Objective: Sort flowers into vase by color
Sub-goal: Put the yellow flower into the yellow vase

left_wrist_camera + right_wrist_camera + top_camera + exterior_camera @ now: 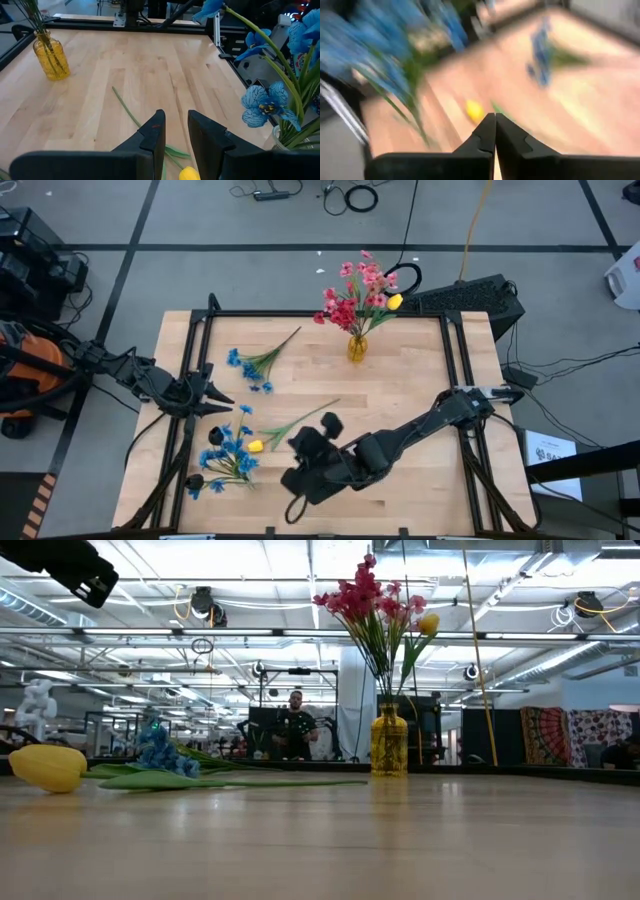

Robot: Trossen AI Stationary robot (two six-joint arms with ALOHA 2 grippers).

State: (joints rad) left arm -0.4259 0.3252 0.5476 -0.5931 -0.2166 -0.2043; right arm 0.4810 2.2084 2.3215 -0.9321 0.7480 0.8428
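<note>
Since your right gripper, fingers pressed together on nothing, hovers nearer than the slightly parted, empty left gripper, the yellow tulip lies at its ten o'clock, stem running toward two o'clock.

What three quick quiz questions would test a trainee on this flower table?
1. True or false: the yellow vase already holds pink and red flowers.
2. Which flower lies loose nearest the right gripper? A) yellow tulip B) a white rose C) an orange lily
3. Fill in: the loose blue sprig lies flat on the ______.

Key: 1 true. 2 A; the right wrist view shows its jaws shut, aimed at the tulip. 3 table.
</note>
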